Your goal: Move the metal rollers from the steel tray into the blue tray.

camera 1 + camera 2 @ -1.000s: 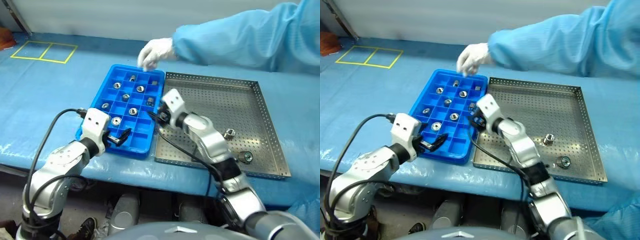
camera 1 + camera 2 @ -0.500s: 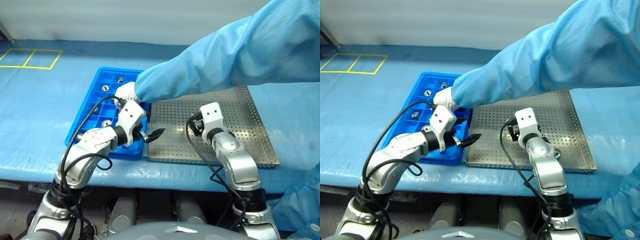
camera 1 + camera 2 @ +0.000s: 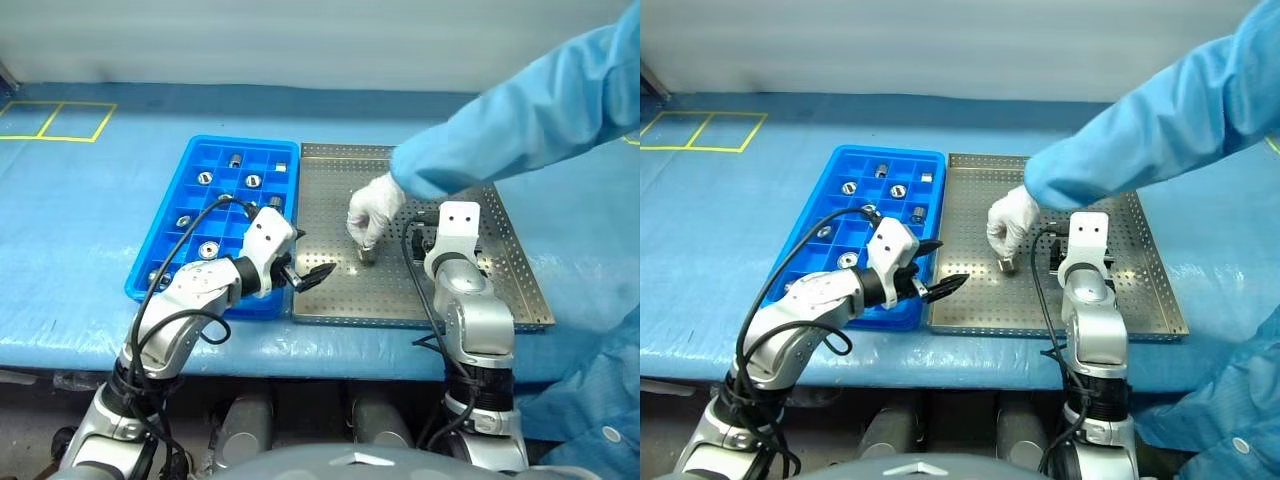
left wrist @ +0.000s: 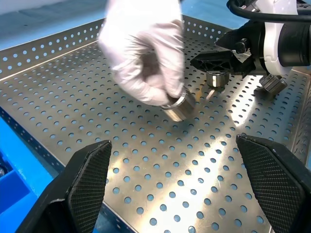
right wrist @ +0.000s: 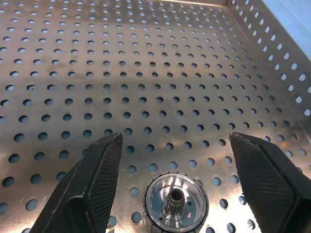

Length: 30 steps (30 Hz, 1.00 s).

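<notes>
A person's gloved hand [image 3: 372, 213] (pinching a roller [image 4: 178, 108]) occupies the steel tray [image 3: 330, 290].

no lettering, label, brand or number can be read anywhere. the blue tray [image 3: 190, 262] and the steel tray [image 3: 400, 300] carry no legible marks.

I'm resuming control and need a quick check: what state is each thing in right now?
Left black two-finger gripper: open, empty, over the steel tray.
Right black two-finger gripper: open, a roller between its fingers, not gripped.
Shiny silver metal roller: upright on the tray floor, hole up.
Second silver roller: held by a person's white-gloved hand, touching the tray.
Perforated steel tray: flat on the table.
Blue plastic compartment tray: several compartments hold rollers.
</notes>
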Each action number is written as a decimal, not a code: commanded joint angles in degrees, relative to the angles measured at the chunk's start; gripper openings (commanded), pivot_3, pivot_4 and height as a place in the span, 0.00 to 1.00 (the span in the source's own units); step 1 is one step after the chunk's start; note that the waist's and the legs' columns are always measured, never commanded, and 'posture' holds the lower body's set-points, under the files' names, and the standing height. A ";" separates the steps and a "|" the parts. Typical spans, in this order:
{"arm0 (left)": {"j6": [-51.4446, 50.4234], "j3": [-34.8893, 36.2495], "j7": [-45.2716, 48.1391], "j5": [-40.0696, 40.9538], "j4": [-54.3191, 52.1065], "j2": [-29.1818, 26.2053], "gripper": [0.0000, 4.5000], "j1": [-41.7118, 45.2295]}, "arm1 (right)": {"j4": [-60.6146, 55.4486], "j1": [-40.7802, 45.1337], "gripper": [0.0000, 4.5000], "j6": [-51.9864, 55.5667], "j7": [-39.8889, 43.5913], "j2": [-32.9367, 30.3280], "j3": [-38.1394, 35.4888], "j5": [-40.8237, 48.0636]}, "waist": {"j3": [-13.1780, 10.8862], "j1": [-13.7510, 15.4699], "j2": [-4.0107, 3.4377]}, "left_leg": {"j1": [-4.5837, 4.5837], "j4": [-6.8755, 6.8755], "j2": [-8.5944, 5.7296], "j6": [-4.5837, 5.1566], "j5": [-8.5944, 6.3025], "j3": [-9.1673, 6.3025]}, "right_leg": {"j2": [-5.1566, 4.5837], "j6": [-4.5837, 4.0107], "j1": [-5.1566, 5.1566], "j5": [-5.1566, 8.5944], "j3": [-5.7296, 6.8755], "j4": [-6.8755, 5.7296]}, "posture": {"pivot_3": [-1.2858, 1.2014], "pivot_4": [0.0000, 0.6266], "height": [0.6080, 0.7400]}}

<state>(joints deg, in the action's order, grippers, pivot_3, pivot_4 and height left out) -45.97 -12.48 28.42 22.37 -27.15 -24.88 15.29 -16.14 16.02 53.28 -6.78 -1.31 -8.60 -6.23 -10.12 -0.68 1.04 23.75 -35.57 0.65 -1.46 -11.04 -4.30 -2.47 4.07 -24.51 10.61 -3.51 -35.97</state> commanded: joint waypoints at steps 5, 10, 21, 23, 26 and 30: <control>0.79 1.51 -1.40 -0.63 -2.94 -0.11 1.00 -0.91 | 2.06 0.04 0.82 -0.10 -2.50 2.17 -2.63 0.71 | 0.00 0.06 0.00 | 0.00 0.02 0.00 0.00 0.00 -0.01 | 0.00 0.00 0.00 0.00 0.00 0.01 | 0.57 0.24 1.00; 0.71 1.67 -1.54 -1.23 -2.63 -0.09 1.00 -0.87 | 1.58 -0.56 0.56 -0.54 -2.48 2.58 -2.50 1.16 | 0.01 0.00 -0.01 | -0.02 0.01 0.00 0.00 0.00 -0.01 | 0.00 0.00 0.01 0.00 0.01 0.00 | 0.57 0.24 1.00; -1.29 10.36 -3.20 -0.87 -3.74 -3.37 1.00 -2.56 | -6.55 3.40 0.42 -3.22 12.68 -0.33 9.65 8.56 | -0.01 -0.81 -0.03 | -0.04 0.04 0.04 0.00 0.00 -0.01 | 0.03 0.00 -0.02 0.00 0.00 -0.02 | 0.57 0.24 1.00; -2.69 13.40 -3.97 -0.97 -4.79 -5.09 1.00 -3.62 | -7.50 4.37 0.42 -2.96 16.86 -0.96 13.10 11.04 | -0.01 -0.82 -0.03 | -0.07 0.08 0.07 0.01 0.00 -0.01 | 0.05 -0.02 -0.01 0.01 0.01 -0.02 | 0.57 0.24 1.00; -5.37 18.82 -5.41 -1.51 -6.71 -8.23 1.00 -5.78 | -7.74 6.14 0.42 -2.97 22.22 -1.58 18.38 14.01 | -0.01 -0.57 -0.03 | -0.07 0.14 0.09 0.00 0.00 -0.08 | 0.09 -0.06 -0.02 0.04 0.04 -0.01 | 0.59 0.24 1.00; -8.60 25.05 -6.93 -1.74 -9.50 -11.29 1.00 -8.92 | -5.44 8.53 0.42 -4.46 26.85 -1.42 23.83 16.02 | -0.01 0.26 -0.02 | -0.04 0.17 0.08 0.00 0.00 -0.11 | 0.08 -0.09 -0.02 0.05 0.07 0.03 | 0.61 0.24 1.00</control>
<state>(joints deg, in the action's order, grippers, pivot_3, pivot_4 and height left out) -53.61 9.55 22.28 20.87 -33.27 -35.10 6.71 -20.76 22.94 50.52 18.21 -2.87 13.82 8.49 -10.13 -0.41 1.02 23.72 -35.40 0.73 -1.47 -11.04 -4.42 -2.40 3.98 -24.52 10.66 -3.43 -35.94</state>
